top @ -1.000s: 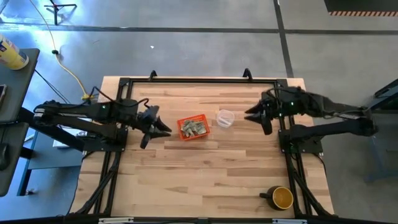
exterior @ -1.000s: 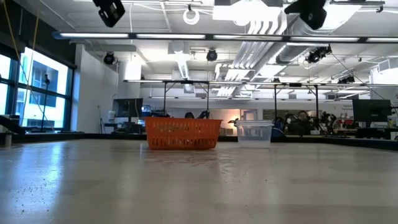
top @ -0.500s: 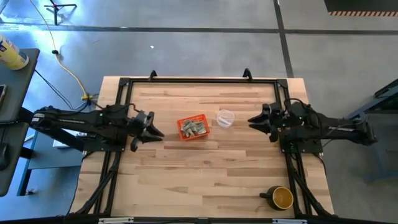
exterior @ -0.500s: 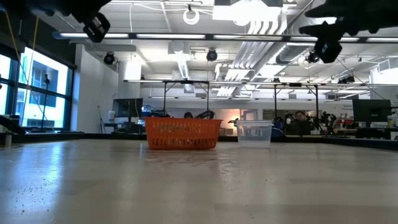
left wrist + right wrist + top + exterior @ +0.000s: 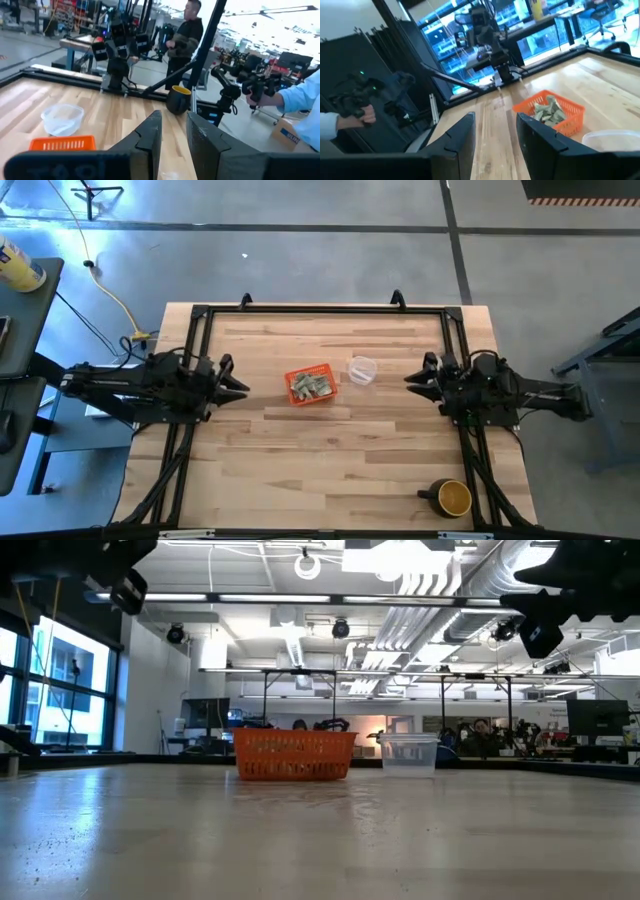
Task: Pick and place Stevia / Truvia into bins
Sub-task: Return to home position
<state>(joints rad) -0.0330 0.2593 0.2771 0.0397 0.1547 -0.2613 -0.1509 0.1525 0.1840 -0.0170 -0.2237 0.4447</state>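
Two arms to park, so I'd fold each one back toward its own side of the table (image 5: 330,460), wrists kept high, with no sweep across the middle where things stand.

On the left, the left gripper (image 5: 238,378) hangs above the wood just off the frame, well apart from the bin. Its wrist view shows the fingers (image 5: 150,135) a narrow gap apart with nothing between them.

Mid-table sits the orange bin (image 5: 311,386) with the Stevia sachets (image 5: 312,385) heaped inside. I can spot none loose on the boards, so I judge the sorting finished. The clear cup (image 5: 361,370) stands just beside the bin.

Farther right, the right gripper (image 5: 415,372) hovers near the cup. Its fingers (image 5: 462,135) are spread moderately and empty. The dark mug (image 5: 453,497) sits in the near right corner, out of both paths.
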